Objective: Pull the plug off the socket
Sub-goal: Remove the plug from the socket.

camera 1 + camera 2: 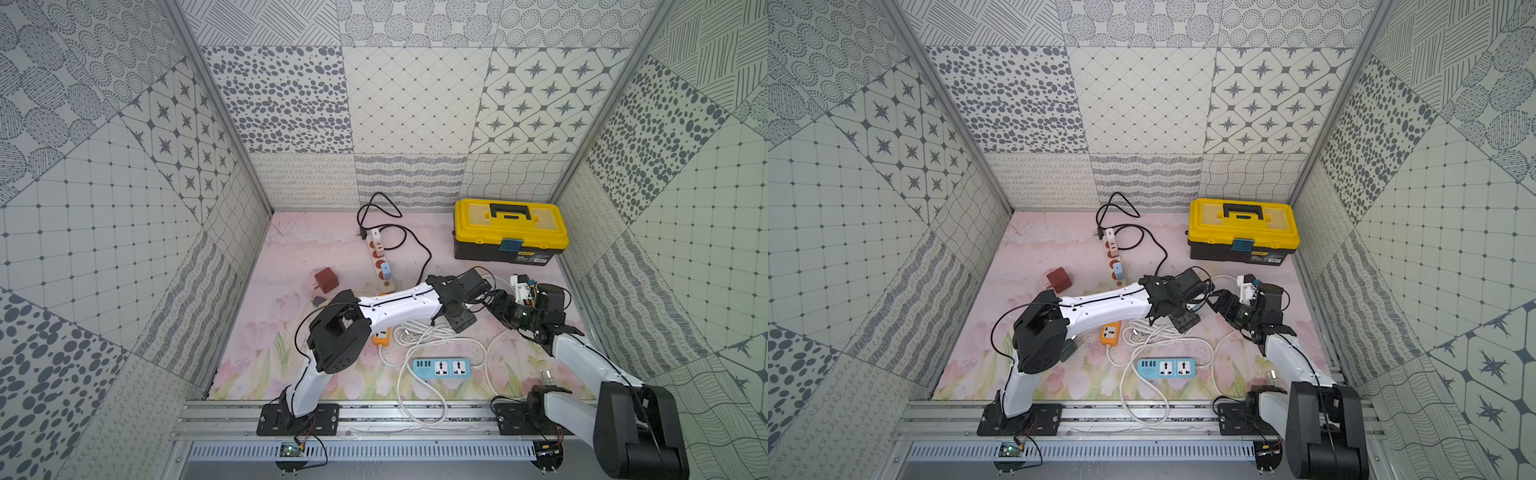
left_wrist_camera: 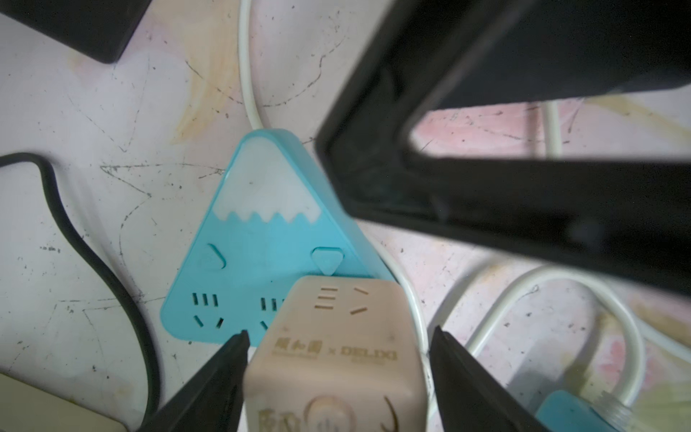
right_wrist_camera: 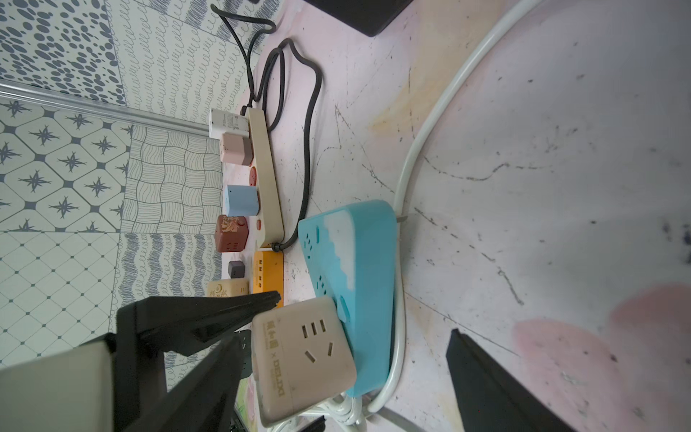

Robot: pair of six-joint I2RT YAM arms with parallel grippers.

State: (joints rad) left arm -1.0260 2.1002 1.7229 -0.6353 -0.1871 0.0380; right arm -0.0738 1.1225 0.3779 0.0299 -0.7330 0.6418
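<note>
Left wrist view: brackets beige plug with left gripper, jaws parted, not clamped (gap on one side). Shows plug seated in blue triangular socket, 3 o'clock on mat, hidden from above under both grippers. Holds right gripper splayed, gripping nothing. White cable alongside; yellow toolbox at 1 o'clock.

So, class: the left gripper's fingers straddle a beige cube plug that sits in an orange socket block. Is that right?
Not quite. The beige cube plug that the left gripper straddles sits in a turquoise triangular socket, not an orange one. The left wrist view shows it.
</note>
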